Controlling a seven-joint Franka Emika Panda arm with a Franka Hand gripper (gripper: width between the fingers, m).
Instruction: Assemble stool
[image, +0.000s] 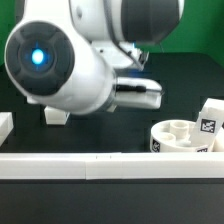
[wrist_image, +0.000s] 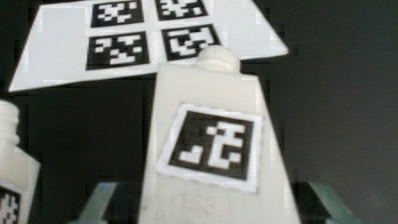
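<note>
in the wrist view you have one leg (wrist_image: 215, 128) lying lengthwise between the two fingers (wrist_image: 107, 204) of the pincer (wrist_image: 214, 206). its black-and-white tag faces the camera, and its narrow pegged end points away toward the marker board (wrist_image: 151, 40). the fingers sit close on either side of the leg's near end. you cannot tell from this view whether they press on it or only flank it, so take the grip as unconfirmed. the marker board lies flat on the dark worktop (wrist_image: 329, 110), beyond the leg's tip, with four tags showing. a second leg (wrist_image: 13, 150) is cut by the edge of that picture, just beside the first and apart from it.

in the exterior view the arm (image: 60, 65) fills most of the frame, bent low with a blue light glowing on its joint, and it hides the pincer from you. the seat (image: 180, 138) rests on the worktop at the exterior view's right, holes upward, just behind the long white rail (image: 90, 165) that runs across the front. another tagged leg (image: 210, 122) stands up out of the seat at the far right, leaning to the right.
</note>
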